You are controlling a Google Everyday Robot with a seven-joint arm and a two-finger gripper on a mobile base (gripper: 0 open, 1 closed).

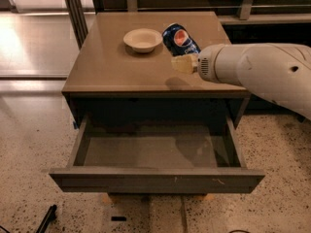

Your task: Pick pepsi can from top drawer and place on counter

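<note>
The pepsi can (179, 38) is dark blue with a red-white-blue logo. It hangs tilted over the right part of the counter (112, 69), just right of a cream bowl. My gripper (182, 58) reaches in from the right on a thick white arm and is shut on the can's lower end; one cream finger (183, 65) shows below the can. The top drawer (155, 178) is pulled fully open below the counter, and its grey floor (146, 152) holds nothing.
A cream bowl (142, 39) stands on the counter at the back middle. My white arm (262, 74) crosses the counter's right edge. Speckled terrazzo floor (282, 198) surrounds the cabinet. Metal posts (73, 6) stand at the back left.
</note>
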